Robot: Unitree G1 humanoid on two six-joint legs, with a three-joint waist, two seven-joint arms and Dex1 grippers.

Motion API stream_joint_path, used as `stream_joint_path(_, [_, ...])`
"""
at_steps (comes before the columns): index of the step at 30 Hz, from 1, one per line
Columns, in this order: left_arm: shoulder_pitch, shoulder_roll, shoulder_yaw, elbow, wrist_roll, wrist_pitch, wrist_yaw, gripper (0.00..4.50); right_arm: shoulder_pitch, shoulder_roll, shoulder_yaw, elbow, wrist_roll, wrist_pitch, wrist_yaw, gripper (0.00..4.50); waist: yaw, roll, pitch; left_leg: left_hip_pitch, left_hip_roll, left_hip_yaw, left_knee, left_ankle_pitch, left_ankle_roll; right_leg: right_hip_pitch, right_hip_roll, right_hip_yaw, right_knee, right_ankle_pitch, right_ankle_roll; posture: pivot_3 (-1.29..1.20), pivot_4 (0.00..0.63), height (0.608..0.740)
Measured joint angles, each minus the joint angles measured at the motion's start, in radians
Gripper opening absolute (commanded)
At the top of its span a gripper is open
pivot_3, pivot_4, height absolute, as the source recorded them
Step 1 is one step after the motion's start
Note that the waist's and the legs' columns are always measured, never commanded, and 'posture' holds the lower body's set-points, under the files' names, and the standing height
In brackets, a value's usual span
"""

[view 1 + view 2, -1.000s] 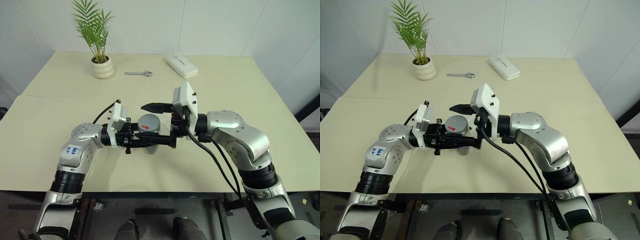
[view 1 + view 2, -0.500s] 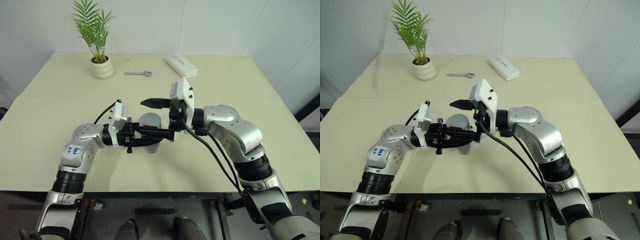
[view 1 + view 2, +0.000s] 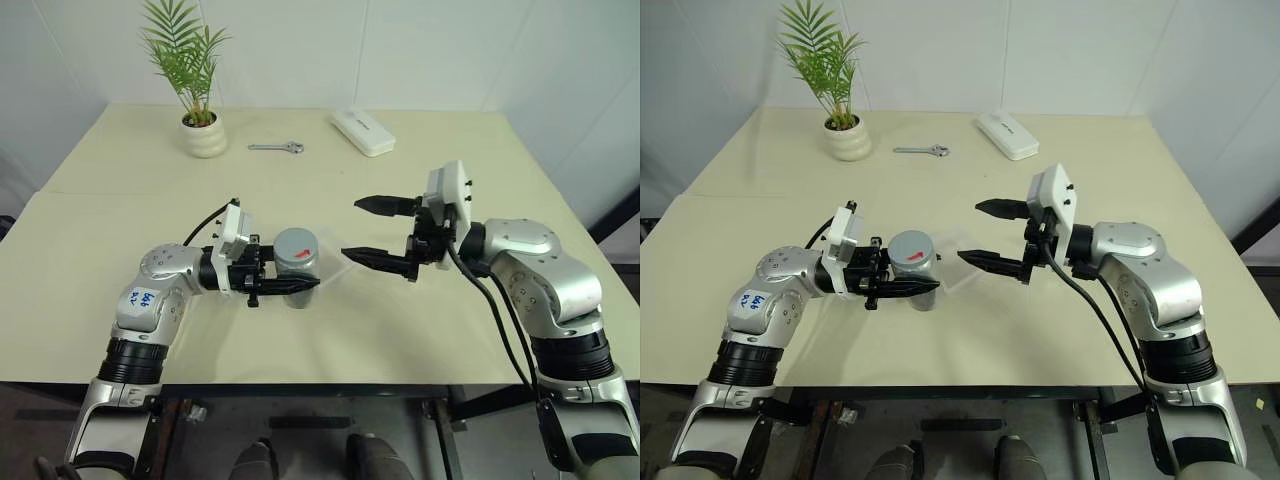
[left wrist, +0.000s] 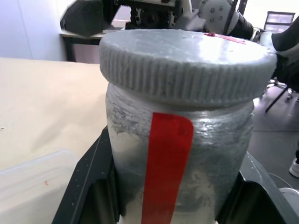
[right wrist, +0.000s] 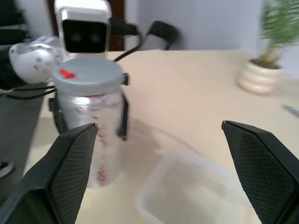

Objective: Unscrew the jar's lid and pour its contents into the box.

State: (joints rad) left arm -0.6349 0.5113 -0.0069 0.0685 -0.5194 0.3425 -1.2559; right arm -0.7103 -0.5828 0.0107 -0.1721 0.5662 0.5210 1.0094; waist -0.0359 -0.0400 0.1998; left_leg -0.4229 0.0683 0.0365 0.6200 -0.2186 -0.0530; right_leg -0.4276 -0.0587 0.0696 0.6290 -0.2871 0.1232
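Now: jar (image 3: 296, 262) clamped in left gripper (image 3: 290, 285), right gripper (image 3: 362, 229) drawn back.
Item held upright above the table (image 3: 120, 250), the left fingers clenched on its body; grey lid (image 4: 187, 60) with red mark remains screwed on. Right gripper, a second ago straddling the lid, has withdrawn to the robot's right and now stands well apart from the jar, fingers spread wide and empty. Clear box (image 5: 187, 196) lies on the table between jar and right gripper. Left arm unchanged.
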Motion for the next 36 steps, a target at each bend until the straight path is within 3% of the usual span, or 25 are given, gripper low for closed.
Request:
stream_joint_path(4, [-0.002, 0.000, 0.000, 0.015, 0.001, -0.014, -0.003, 1.93, 0.002, 0.015, -0.006, -0.033, 0.041, 0.014, 0.013, 4.47, 0.000, 0.000, 0.000, 0.000, 0.000, 0.000, 0.000, 0.000, 0.000, 0.000, 0.000, 0.000, 0.000, 0.000, 0.000, 0.00, 0.150, 0.740])
stream_joint_path(16, [-0.009, -0.003, -0.009, 0.021, 0.012, -0.025, 0.000, 1.93, -0.070, 0.255, 0.149, -0.062, 0.039, 0.079, -0.114, 4.47, 0.006, 0.000, 0.000, -0.001, 0.000, 0.000, 0.000, 0.000, 0.000, 0.000, 0.000, 0.000, 0.001, 0.000, 0.000, 0.00, 0.150, 0.740])
stream_joint_path(36, [-0.008, -0.009, -0.013, 0.019, 0.012, -0.024, 0.019, 1.93, -0.128, 0.264, 0.184, 0.019, -0.068, 0.067, -0.128, 4.47, 0.006, 0.000, 0.000, -0.001, 0.000, 0.000, 0.001, 0.000, 0.000, 0.000, 0.000, 0.000, 0.001, 0.000, 0.000, 0.00, 0.150, 0.740])
